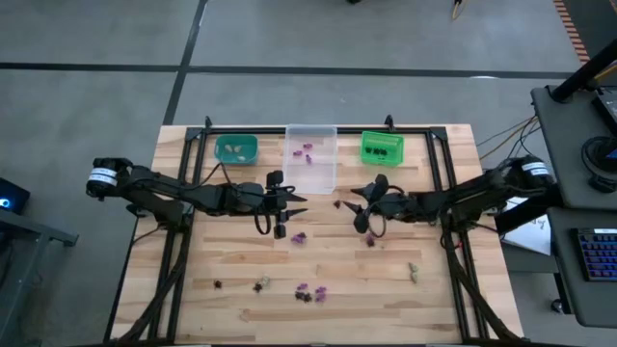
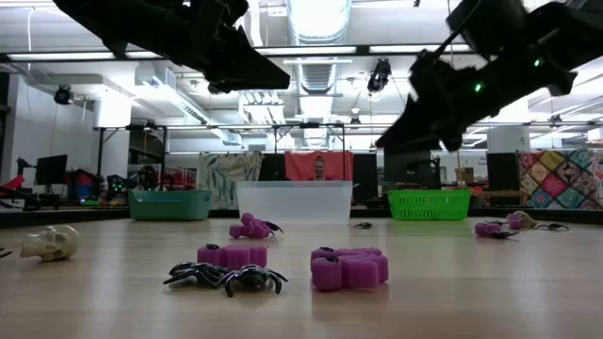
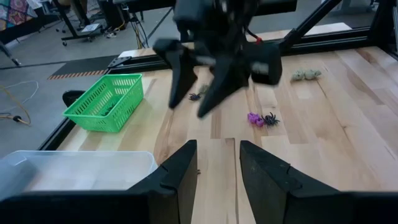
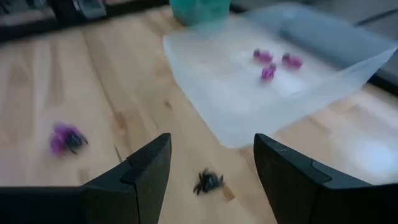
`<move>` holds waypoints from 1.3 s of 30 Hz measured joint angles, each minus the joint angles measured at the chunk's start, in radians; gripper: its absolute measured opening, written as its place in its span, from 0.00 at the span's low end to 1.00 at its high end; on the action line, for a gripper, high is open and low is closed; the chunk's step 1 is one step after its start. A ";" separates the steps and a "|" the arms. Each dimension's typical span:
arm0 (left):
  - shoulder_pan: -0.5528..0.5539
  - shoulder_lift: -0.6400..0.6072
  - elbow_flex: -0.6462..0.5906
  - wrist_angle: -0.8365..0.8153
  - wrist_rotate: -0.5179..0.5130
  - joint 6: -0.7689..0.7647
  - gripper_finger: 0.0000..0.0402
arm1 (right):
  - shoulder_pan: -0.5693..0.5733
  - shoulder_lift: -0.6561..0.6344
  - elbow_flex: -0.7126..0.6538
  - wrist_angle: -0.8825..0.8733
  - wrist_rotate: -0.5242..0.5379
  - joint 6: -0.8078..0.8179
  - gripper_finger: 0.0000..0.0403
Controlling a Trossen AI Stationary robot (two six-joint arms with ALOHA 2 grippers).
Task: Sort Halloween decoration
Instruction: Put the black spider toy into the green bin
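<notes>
Small purple, black and pale beige trinkets lie scattered on the wooden table: a black spider, a purple and black pair, another pair, a beige one, and several near the near edge. Purple trinkets lie in the clear bin. My left gripper is open above the table, near the clear bin's near-left corner. My right gripper is open and hovers just right of the black spider.
Three bins stand in a row along the far edge: teal, clear and green. In the low view a beige skull, black spiders and purple pieces lie close to the near edge. Black frame rails flank the table.
</notes>
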 joint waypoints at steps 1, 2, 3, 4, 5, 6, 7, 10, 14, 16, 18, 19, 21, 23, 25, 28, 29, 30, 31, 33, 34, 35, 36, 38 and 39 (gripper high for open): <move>0.001 0.000 0.000 0.000 0.000 0.000 0.26 | 0.000 0.033 0.008 -0.002 0.000 -0.003 0.54; 0.003 0.000 0.000 0.003 0.000 0.000 0.26 | 0.000 0.066 0.019 -0.004 0.001 -0.009 0.54; 0.003 0.000 0.000 0.004 0.000 0.000 0.26 | 0.000 0.100 0.033 -0.003 0.008 -0.015 0.54; 0.003 0.000 0.000 0.003 0.000 -0.001 0.26 | 0.000 0.131 0.048 -0.002 0.022 -0.017 0.54; 0.003 0.000 0.000 0.003 0.000 -0.001 0.26 | -0.001 0.159 0.062 -0.001 0.034 -0.022 0.54; 0.003 0.000 0.000 0.000 0.000 -0.004 0.26 | -0.001 0.190 0.078 -0.001 0.047 -0.025 0.54; 0.003 0.000 0.000 -0.003 0.000 -0.008 0.26 | -0.001 0.216 0.094 -0.001 0.050 -0.026 0.54; 0.002 0.000 0.000 -0.010 0.000 -0.011 0.26 | -0.004 0.284 0.131 -0.004 0.053 -0.032 0.54; 0.002 0.000 0.000 -0.011 0.000 -0.009 0.26 | -0.008 0.342 0.169 -0.016 0.052 -0.027 0.54; 0.003 0.000 0.000 -0.011 0.000 -0.007 0.26 | -0.012 0.357 0.176 -0.030 0.054 -0.013 0.54; 0.003 0.000 0.000 -0.012 0.000 -0.006 0.26 | -0.017 0.363 0.181 -0.036 0.053 0.002 0.54; 0.003 0.000 0.000 -0.012 0.000 -0.005 0.26 | -0.021 0.365 0.180 -0.041 0.053 0.011 0.54; 0.003 0.000 0.000 -0.015 0.000 -0.005 0.26 | -0.025 0.368 0.179 -0.042 0.053 0.027 0.54; 0.003 0.000 0.000 -0.016 0.000 -0.005 0.26 | -0.028 0.369 0.173 -0.052 0.053 0.039 0.54; 0.003 0.000 0.000 -0.016 0.000 -0.005 0.26 | -0.028 0.371 0.173 -0.047 0.053 0.040 0.54; 0.003 0.000 0.000 -0.013 0.000 -0.005 0.26 | -0.028 0.387 0.173 -0.045 0.050 0.048 0.54; 0.003 0.000 0.000 -0.012 0.000 -0.005 0.26 | -0.028 0.397 0.172 -0.046 0.047 0.048 0.54; 0.003 0.000 0.000 -0.012 0.000 -0.005 0.26 | -0.028 0.410 0.171 -0.044 0.042 0.047 0.54; 0.003 0.000 0.000 -0.012 0.000 -0.005 0.26 | -0.028 0.421 0.170 -0.035 0.040 0.049 0.54; 0.003 0.000 0.000 -0.012 0.000 -0.005 0.26 | -0.027 0.437 0.171 -0.018 0.016 0.049 0.54; 0.003 0.000 0.000 -0.012 0.000 -0.006 0.26 | -0.028 0.443 0.172 -0.008 0.005 0.049 0.54; 0.002 0.000 0.000 -0.012 0.000 -0.008 0.26 | -0.028 0.447 0.172 -0.001 -0.007 0.045 0.54; 0.002 0.000 0.000 -0.012 0.000 -0.010 0.26 | -0.028 0.447 0.172 0.004 -0.021 0.038 0.54; 0.002 0.000 0.000 -0.012 0.000 -0.012 0.26 | -0.025 0.442 0.174 0.008 -0.071 0.011 0.54; 0.002 0.000 0.000 -0.012 0.000 -0.013 0.26 | -0.023 0.438 0.176 0.006 -0.114 -0.010 0.54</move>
